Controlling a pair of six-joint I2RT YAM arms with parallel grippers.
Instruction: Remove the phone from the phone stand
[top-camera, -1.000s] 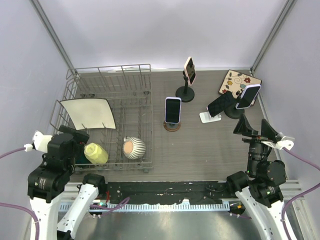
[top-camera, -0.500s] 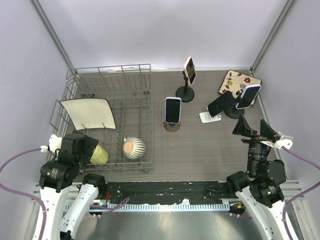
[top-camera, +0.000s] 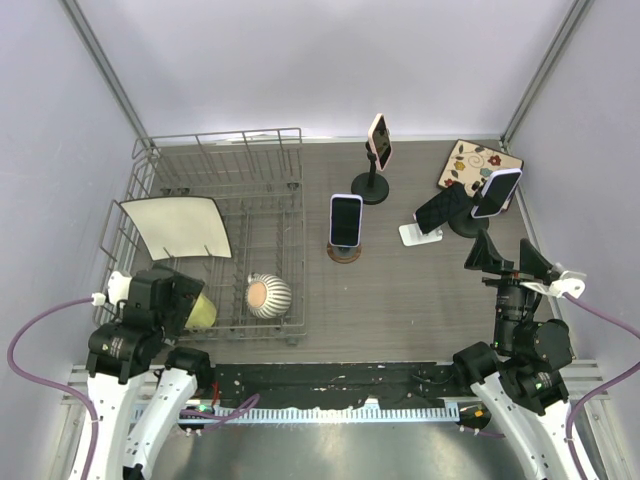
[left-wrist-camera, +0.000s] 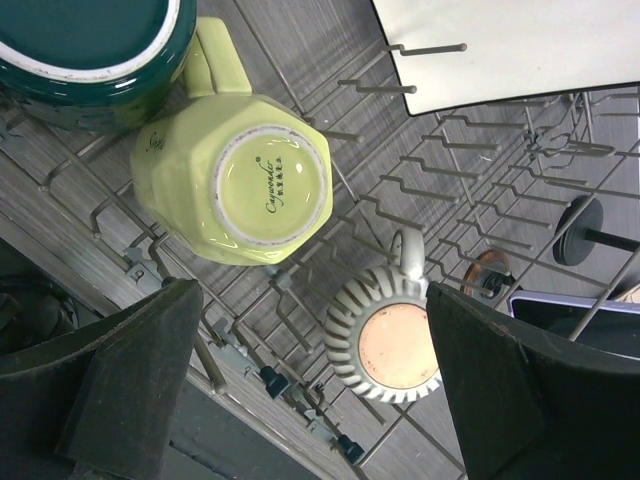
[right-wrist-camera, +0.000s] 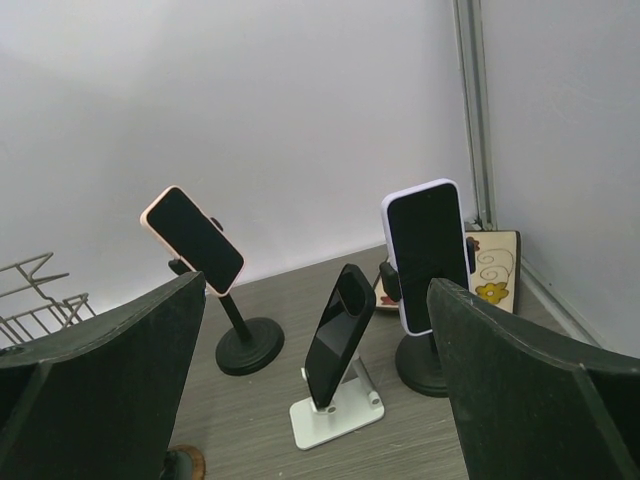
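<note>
Two grippers are in view, both with fingers spread wide and nothing between them. The left gripper (left-wrist-camera: 310, 295) hangs over the near left corner of the dish rack (top-camera: 220, 150). The right gripper (top-camera: 510, 258) hangs near the table's right edge, apart from every phone.

All four phones sit on their stands:
- The pink-cased phone (top-camera: 379, 141) is on a black stalk stand (top-camera: 372, 190) at the far centre.
- The white-cased phone (top-camera: 346, 219) is on a round wooden base (top-camera: 344, 254), nearer, just beside the rack.
- The black phone (top-camera: 440, 207) leans on a silver stand (top-camera: 412, 234).
- The lavender-cased phone (top-camera: 496, 192) is on a black pedestal stand (top-camera: 463, 226), touching or just beside a floral tile (top-camera: 480, 165).

Only the left wrist view shows the rack's contents close up, at a slant:
- A yellow-green mug (left-wrist-camera: 235, 180) stands upside down, with printed lettering on its foot.
- A ribbed grey cup (left-wrist-camera: 385, 335) is also base up.
- A dark green bowl (left-wrist-camera: 90, 45) lies partly under the mug's handle.

The overhead camera hides most of the mug and all of the bowl behind the left arm. It alone shows the white plate (top-camera: 180, 225) whole.

The right wrist view shows the dark screens of the three farther phones in side elevation. The wooden base is cut off at the lower left of that view. Whether the lavender-cased phone's stand touches the tile cannot be told.
</note>
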